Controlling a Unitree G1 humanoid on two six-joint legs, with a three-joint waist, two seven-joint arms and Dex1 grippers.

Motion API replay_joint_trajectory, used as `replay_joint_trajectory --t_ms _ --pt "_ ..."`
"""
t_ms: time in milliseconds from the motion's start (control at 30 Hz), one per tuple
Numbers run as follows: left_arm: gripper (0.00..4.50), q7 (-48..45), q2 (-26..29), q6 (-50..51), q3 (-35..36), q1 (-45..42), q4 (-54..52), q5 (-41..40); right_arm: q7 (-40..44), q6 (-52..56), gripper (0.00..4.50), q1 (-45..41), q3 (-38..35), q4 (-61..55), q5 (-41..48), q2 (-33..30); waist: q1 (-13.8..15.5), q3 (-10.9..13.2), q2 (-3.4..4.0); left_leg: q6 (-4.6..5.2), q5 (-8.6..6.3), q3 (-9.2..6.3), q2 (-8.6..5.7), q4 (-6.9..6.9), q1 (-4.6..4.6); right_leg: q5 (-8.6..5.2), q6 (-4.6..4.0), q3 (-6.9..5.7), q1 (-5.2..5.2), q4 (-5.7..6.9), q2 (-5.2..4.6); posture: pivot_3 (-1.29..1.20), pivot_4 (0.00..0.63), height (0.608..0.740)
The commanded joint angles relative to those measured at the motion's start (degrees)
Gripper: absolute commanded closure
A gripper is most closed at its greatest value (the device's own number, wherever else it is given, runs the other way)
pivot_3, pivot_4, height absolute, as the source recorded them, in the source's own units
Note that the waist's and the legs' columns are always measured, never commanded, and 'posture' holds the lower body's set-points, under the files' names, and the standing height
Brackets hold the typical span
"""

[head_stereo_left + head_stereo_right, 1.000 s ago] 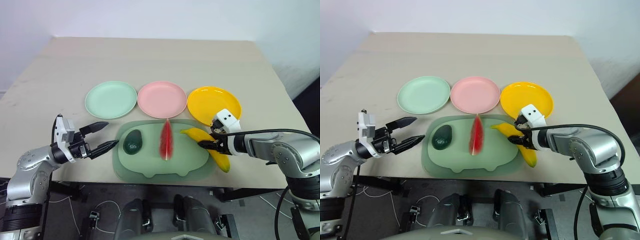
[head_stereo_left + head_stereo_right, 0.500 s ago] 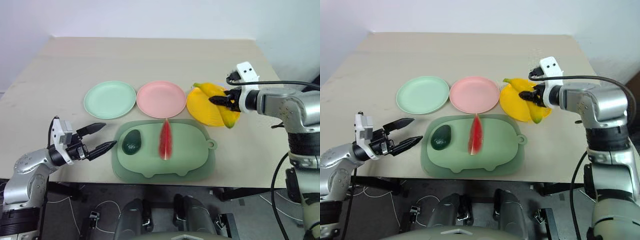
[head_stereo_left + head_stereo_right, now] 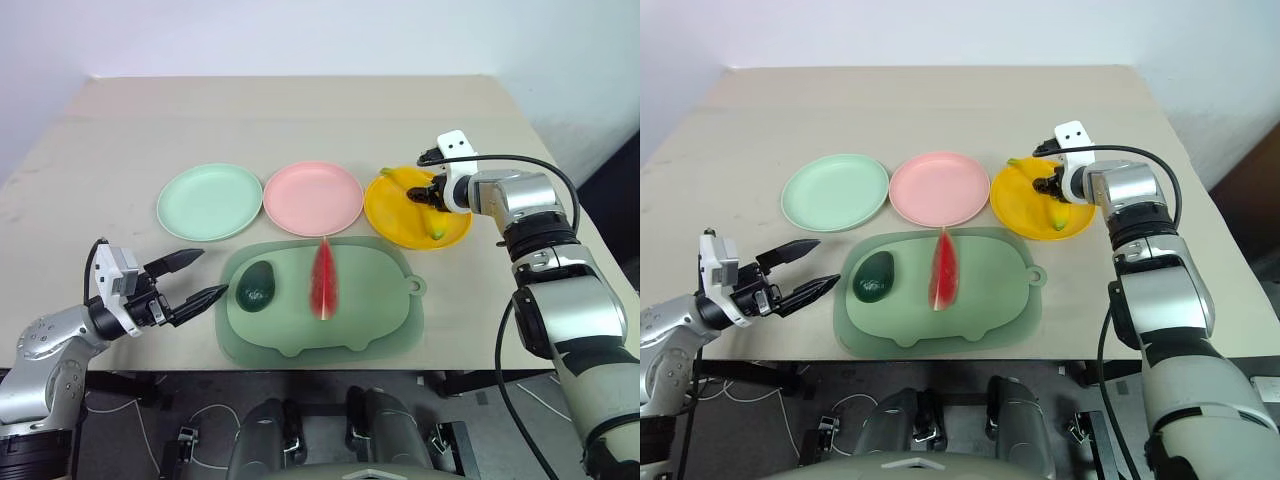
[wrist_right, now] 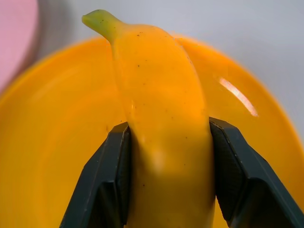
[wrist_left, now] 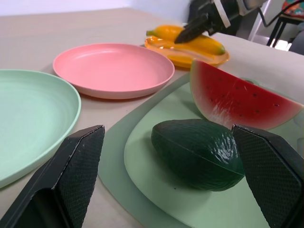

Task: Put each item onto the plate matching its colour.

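Observation:
The yellow banana (image 3: 400,179) lies on the yellow plate (image 3: 395,216), and my right gripper (image 3: 428,195) is shut on the banana, one finger against each side (image 4: 168,126). Side by side on the pale green mat (image 3: 370,320) are the dark green avocado (image 3: 256,285) and the red watermelon wedge (image 3: 323,278). Left of the mat my left gripper (image 3: 210,275) is open and points at the avocado (image 5: 199,154) without touching it. The mint green plate (image 3: 210,200) and the pink plate (image 3: 313,198) hold nothing.
The three plates stand in a row behind the mat, near the middle of the beige table (image 3: 300,120). The mat's small tab (image 3: 418,286) sticks out on its right side. Bare tabletop stretches behind the plates.
My right gripper carried the banana from the mat's right edge up and away to the yellow plate, where it now rests. The left gripper stayed open beside the mat.

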Motion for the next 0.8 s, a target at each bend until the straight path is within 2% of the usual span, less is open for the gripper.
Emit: replay_joint_trajectory --t_ms 33,133,233,367,533,667,800 --pt "0.00 0.43 0.51 -0.90 2.27 0.68 -2.72 -1.33 1.49 -1.66 0.96 -2.88 -1.13 0.46 -1.96 0.09 -0.06 0.00 0.00 0.00 0.00 0.03 0.00 0.00 0.00 0.00 0.00 0.04 -0.03 0.02 0.00 0.00 0.150 0.696" --pt "0.00 0.62 0.55 -0.87 2.50 0.96 -2.85 -1.33 2.80 -1.46 0.02 -2.36 -1.62 -1.38 -2.76 -0.79 -0.08 0.00 0.00 0.00 0.00 0.11 0.00 0.00 0.01 0.00 -0.01 0.14 -0.11 0.08 0.00 0.00 0.150 0.696" --pt "0.00 0.66 0.61 -0.72 2.61 0.93 -2.93 -1.34 4.35 1.37 0.02 -1.70 -2.87 -6.38 -2.14 -2.23 -0.02 0.00 0.01 0.00 0.00 0.19 0.00 0.00 0.01 0.01 -0.01 0.26 -0.18 0.12 -0.01 0.00 0.150 0.696" --pt "0.00 0.55 0.83 -0.58 2.53 0.25 -2.55 -1.35 4.65 11.03 0.02 1.29 -5.00 -18.88 -0.38 -4.40 0.05 0.00 0.00 -0.01 -0.01 0.31 0.00 0.00 0.00 0.02 -0.04 0.45 -0.35 0.22 -0.02 0.00 0.150 0.696" --pt "0.00 0.12 0.78 -0.85 1.97 -0.88 -1.25 -1.00 2.13 35.40 0.02 4.57 -10.20 -36.71 5.08 -4.37 0.03 -0.01 -0.01 -0.01 -0.01 0.31 0.01 0.02 0.02 0.03 -0.07 0.49 -0.37 0.24 -0.05 0.00 0.150 0.696" --pt "0.00 -0.18 0.53 -1.16 1.45 -1.66 -0.32 -0.63 0.02 51.96 0.02 7.09 -10.54 -48.07 8.46 -3.25 0.01 -0.01 -0.02 -0.01 -0.02 0.31 0.02 0.02 -0.01 0.01 -0.11 0.52 -0.45 0.27 -0.07 0.00 0.150 0.696" --pt "0.00 -0.58 0.29 -1.48 1.00 -2.68 0.83 -0.27 -3.65 54.28 0.02 7.71 -11.72 -50.36 21.85 -2.22 0.00 -0.03 -0.04 -0.01 -0.02 0.33 0.02 0.02 -0.01 0.02 -0.11 0.51 -0.44 0.28 -0.06 0.00 0.150 0.696"
